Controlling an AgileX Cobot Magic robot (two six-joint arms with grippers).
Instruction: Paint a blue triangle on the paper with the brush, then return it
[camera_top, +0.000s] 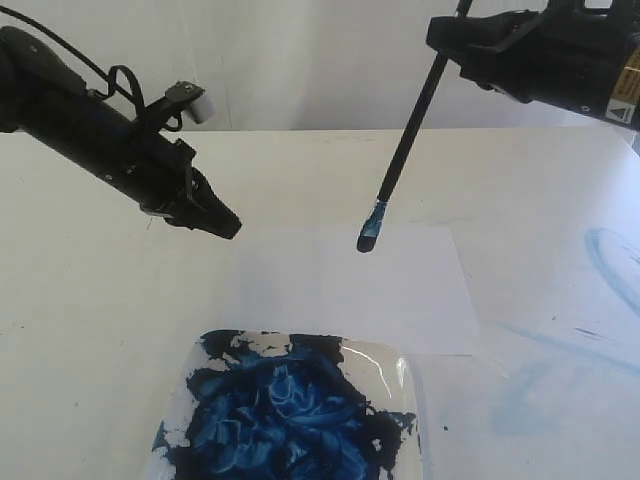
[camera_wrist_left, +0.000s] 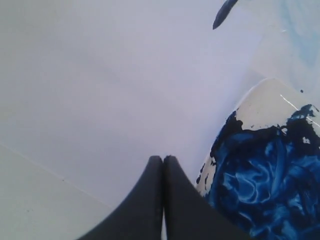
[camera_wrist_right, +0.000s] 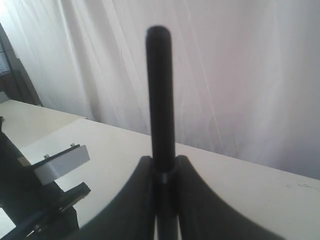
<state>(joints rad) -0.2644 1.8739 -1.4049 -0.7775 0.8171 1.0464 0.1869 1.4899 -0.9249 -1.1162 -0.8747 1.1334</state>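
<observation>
Paper (camera_top: 410, 290): white, matt, smooth.
Surface (camera_top: 80, 300): cream, matt, even; pale blue smears (camera_top: 610, 255) on it look dull.
Tray (camera_top: 408, 380): clear, glossy, plastic by look.
Paint (camera_top: 290, 410) in it: dark blue, wet-looking gloss, ridged in swirls.
Brush (camera_top: 410, 130): handle black, smooth, faint sheen. Ferrule coated blue, so its metal cannot be made out. Bristles (camera_top: 368, 238) slick with paint.
Left gripper (camera_wrist_left: 163, 160) and right gripper (camera_wrist_right: 164, 167): jaws matt black, smooth, plastic-like.
Curtain (camera_wrist_right: 240, 75): white cloth, soft folds.
</observation>
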